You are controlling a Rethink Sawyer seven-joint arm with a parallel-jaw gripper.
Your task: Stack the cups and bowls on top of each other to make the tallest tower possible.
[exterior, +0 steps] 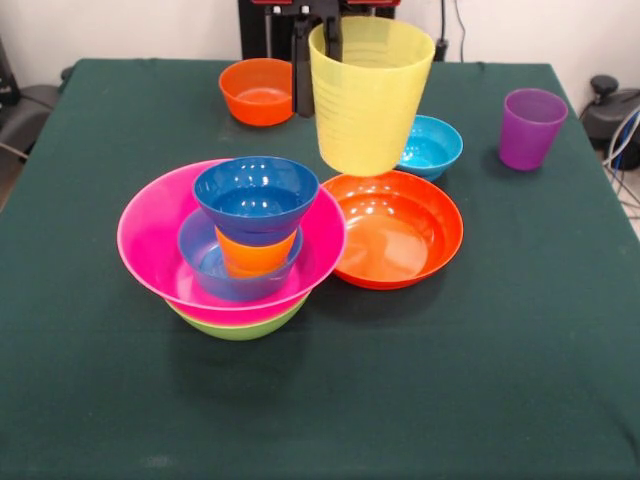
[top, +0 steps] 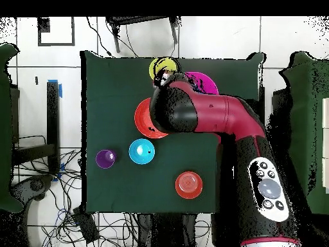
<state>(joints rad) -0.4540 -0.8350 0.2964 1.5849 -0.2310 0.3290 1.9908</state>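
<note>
My gripper (exterior: 315, 70) is shut on the left rim of the translucent yellow cup (exterior: 368, 95) and holds it upright in the air, in front of the near edge of the shallow orange bowl (exterior: 395, 230). The tower stands to the left: a lime green bowl (exterior: 240, 325) at the bottom, the big pink bowl (exterior: 150, 240), a blue bowl (exterior: 205, 268), the orange cup (exterior: 255, 255) and a dark blue bowl (exterior: 255, 195) on top. In the overhead view the arm (top: 193, 112) hides the gripper; the yellow cup (top: 162, 67) and pink bowl (top: 207, 82) show beside it.
A small orange bowl (exterior: 258, 92) sits at the back left, a cyan bowl (exterior: 432, 146) behind the yellow cup, and the purple cup (exterior: 530, 128) stands at the back right. The table has a dark green cloth (exterior: 450, 380).
</note>
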